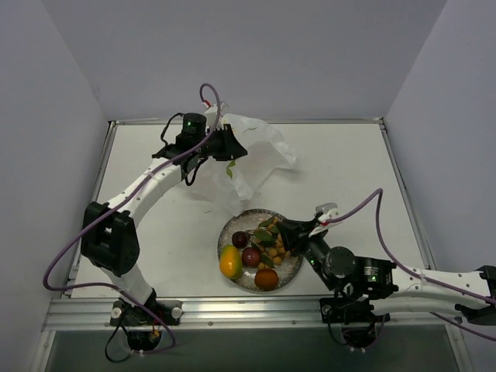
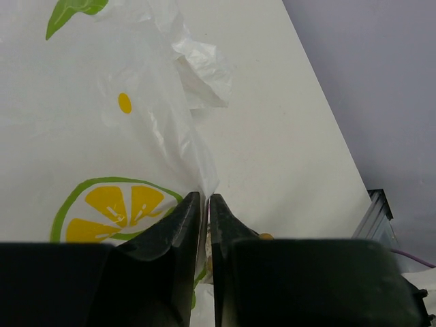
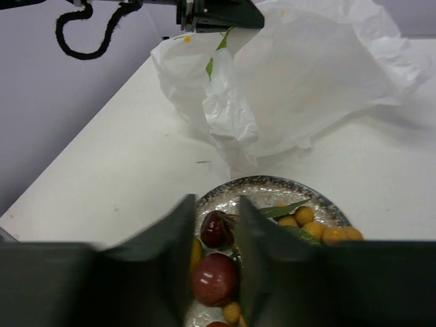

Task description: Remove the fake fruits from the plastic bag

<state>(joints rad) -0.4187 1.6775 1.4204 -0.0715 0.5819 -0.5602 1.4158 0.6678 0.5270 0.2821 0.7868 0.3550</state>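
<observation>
The plastic bag [image 1: 260,147], white with yellow citrus slices, hangs crumpled at the back of the table. My left gripper [image 1: 232,147] is shut on a fold of the bag [image 2: 102,82], pinched between the fingertips of the left gripper [image 2: 204,197]. The fake fruits lie on the speckled glass plate [image 1: 256,213]: two maroon balls [image 1: 241,239] [image 1: 251,256], a mango [image 1: 230,262], an orange ball [image 1: 266,278] and a berry bunch [image 1: 273,240]. My right gripper [image 1: 288,231] is open over the plate's right side. In the right wrist view the gripper [image 3: 214,202] frames a maroon ball [image 3: 214,278].
The bag's lower tip hangs just behind the plate's far rim [image 3: 272,182]. Grey walls close in the table at the back and both sides. A metal rail runs along the near edge [image 1: 232,310].
</observation>
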